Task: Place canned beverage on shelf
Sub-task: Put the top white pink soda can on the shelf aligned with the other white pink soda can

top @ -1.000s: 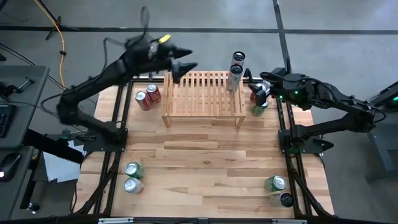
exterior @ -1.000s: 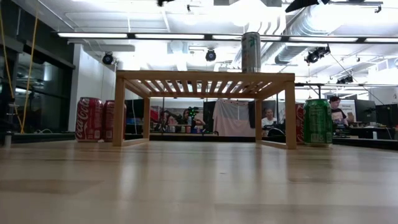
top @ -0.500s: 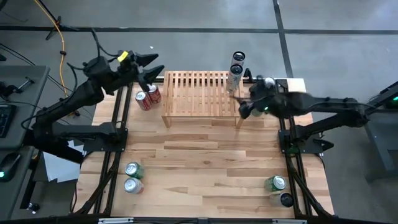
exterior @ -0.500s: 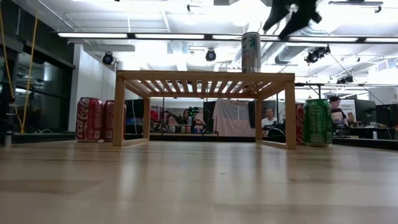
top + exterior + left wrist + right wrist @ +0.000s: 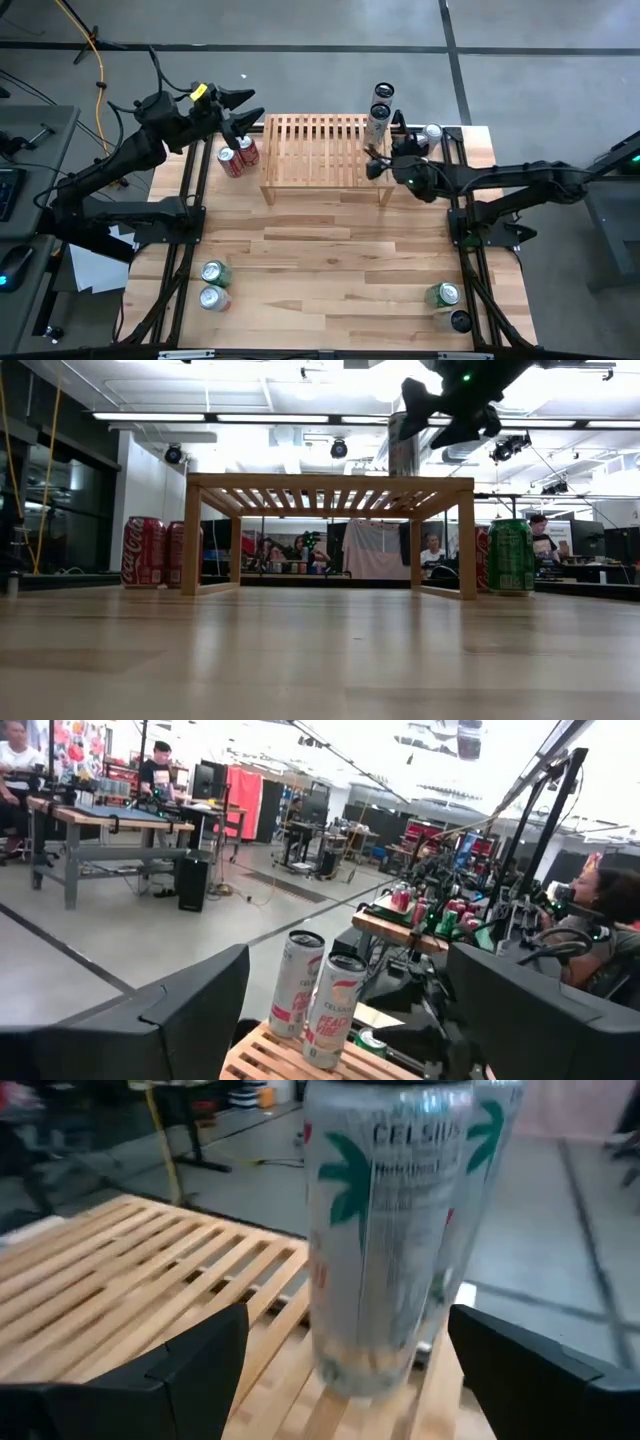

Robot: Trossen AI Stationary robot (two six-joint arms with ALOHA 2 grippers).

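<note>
The light-wood shelf (image 5: 325, 150) stands at the table's far middle. Two tall slim silver cans (image 5: 378, 118) stand upright on its slats at the far right corner. My right gripper (image 5: 345, 1380) is open, just above the shelf's right end. It points nearly level at the nearer slim can (image 5: 385, 1230), with a finger on either side of it and short of it. In the low view the right gripper (image 5: 440, 415) partly covers that can. My left gripper (image 5: 240, 105) hangs open above the table's far left, over two red cans (image 5: 238, 157).
A green can (image 5: 510, 556) and a red one (image 5: 482, 556) stand right of the shelf, under my right arm. A silver can (image 5: 432, 132) stands at the far right. Two cans (image 5: 214, 284) stand near left and two cans (image 5: 446, 305) near right. The table's middle is bare wood.
My left gripper has drawn back from the shelf's far left corner toward the table's left edge, then kept still. My right gripper has sunk and moved left from over the cans beside the shelf toward the slim cans. It has turned a little.
</note>
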